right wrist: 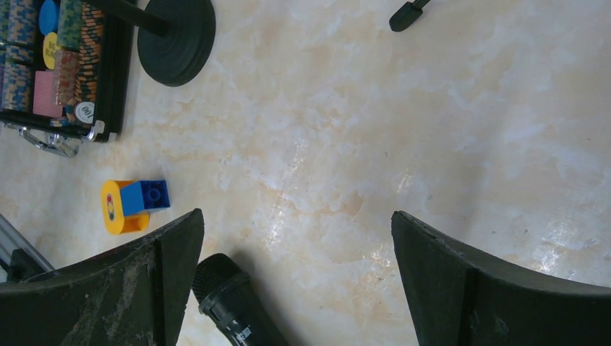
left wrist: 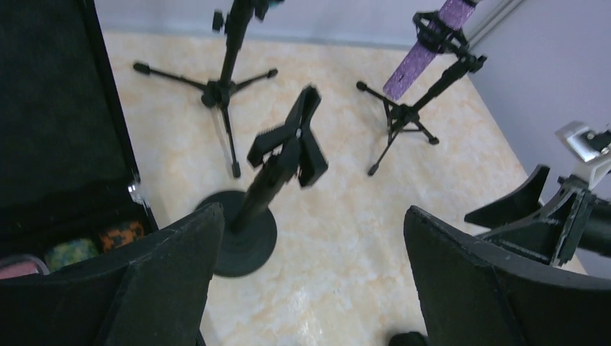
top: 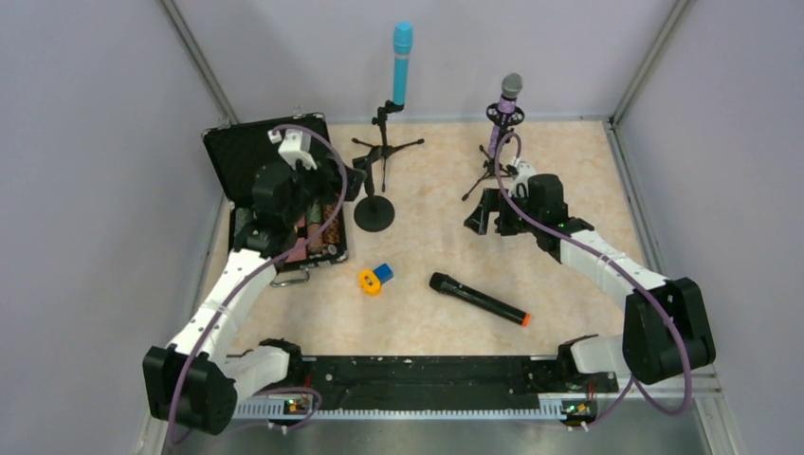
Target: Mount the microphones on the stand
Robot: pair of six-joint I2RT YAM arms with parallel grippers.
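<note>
Because the black mic [top: 479, 299] lies loose on the worktop [top: 427, 242], on the near right of the round-base stand [top: 373, 210], a careless pinch may roll it. Pressing it into that stand's empty clip [left wrist: 292, 140] could tip the stand. Both pincers are spread, holding nothing: the left pincer [left wrist: 313, 216] just left of the stand, the right pincer [right wrist: 295, 216] further right, close enough that its arm could knock the purple mic [top: 507, 104].
</note>
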